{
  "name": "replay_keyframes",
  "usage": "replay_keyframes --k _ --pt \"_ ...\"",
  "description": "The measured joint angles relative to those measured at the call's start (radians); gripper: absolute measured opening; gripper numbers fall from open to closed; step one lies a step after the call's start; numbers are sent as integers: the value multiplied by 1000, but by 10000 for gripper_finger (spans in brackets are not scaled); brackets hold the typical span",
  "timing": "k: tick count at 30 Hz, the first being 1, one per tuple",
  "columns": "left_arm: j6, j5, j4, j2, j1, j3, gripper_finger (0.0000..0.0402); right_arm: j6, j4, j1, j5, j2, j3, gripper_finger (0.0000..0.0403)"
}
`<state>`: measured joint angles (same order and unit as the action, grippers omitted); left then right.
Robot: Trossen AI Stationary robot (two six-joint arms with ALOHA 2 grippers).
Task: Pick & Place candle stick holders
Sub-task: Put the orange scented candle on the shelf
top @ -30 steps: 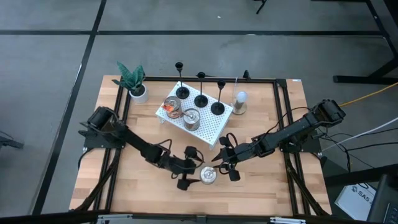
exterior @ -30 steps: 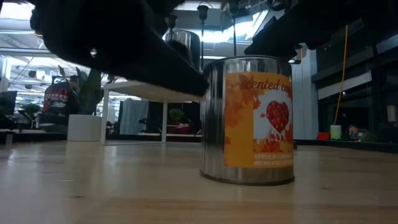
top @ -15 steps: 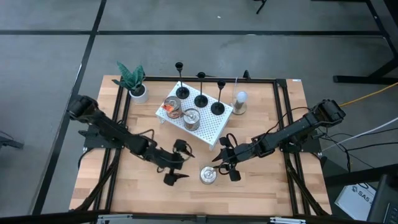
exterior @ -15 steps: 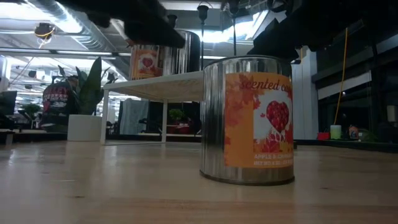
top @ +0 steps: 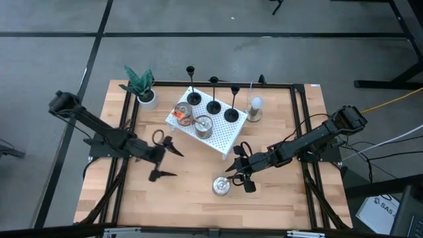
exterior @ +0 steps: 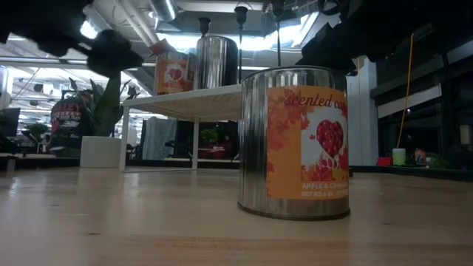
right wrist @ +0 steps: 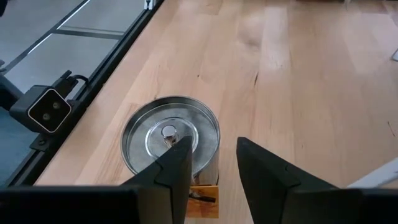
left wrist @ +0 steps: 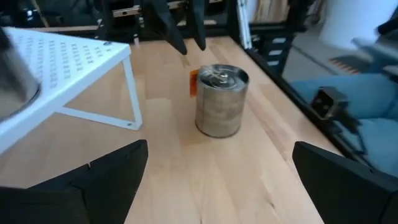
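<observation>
Three black candle stick holders (top: 213, 106) stand by their round bases in a row on a white perforated rack (top: 225, 135); their cups (exterior: 240, 11) show behind it in the low view. My left gripper (top: 173, 162) hangs open above the table's left half, left of a scented-candle tin (left wrist: 219, 102); its fingers (left wrist: 112, 177) stand wide apart with nothing between them. My right gripper (top: 236, 176) is open just right of and above that tin (right wrist: 171, 140), with an empty gap between its fingers (right wrist: 177, 165).
The tin (top: 221, 186) stands upright on the wood near the front centre. Two more tins (top: 203, 125) share the rack with the holders. A potted plant (top: 142, 89) stands at the far left and a pale jar (top: 255, 109) right of the rack. Black frame rails (top: 297, 132) border the table.
My left gripper has drawn back from the tin toward the table's left edge and risen a little, staying open. The tin has stayed where it was. My right gripper has kept still.
</observation>
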<state>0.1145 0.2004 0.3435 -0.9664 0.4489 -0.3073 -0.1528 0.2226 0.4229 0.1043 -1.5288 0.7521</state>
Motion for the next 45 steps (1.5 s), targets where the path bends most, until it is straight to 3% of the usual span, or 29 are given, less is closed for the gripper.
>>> replay_keyframes --k 11,19,25,29,35,40,45 --pt "-4 18 -63 354 -14 184 400 0 0 0 0 0 0 129" --pt "-48 8 -93 511 -134 240 400 0 1 0 8 0 0 129" --pt "-80 -133 -139 582 -235 240 400 1 1 0 8 0 0 129" --pt "-83 -175 -181 608 -274 240 400 1 1 -1 8 0 0 129" --pt "-55 -175 -255 621 -282 240 400 3 1 -1 8 0 0 129" --pt "-55 -99 -245 621 -282 240 400 3 1 -1 9 0 0 129" --pt "-76 -102 -217 621 -282 240 400 3 1 -1 9 0 0 129"
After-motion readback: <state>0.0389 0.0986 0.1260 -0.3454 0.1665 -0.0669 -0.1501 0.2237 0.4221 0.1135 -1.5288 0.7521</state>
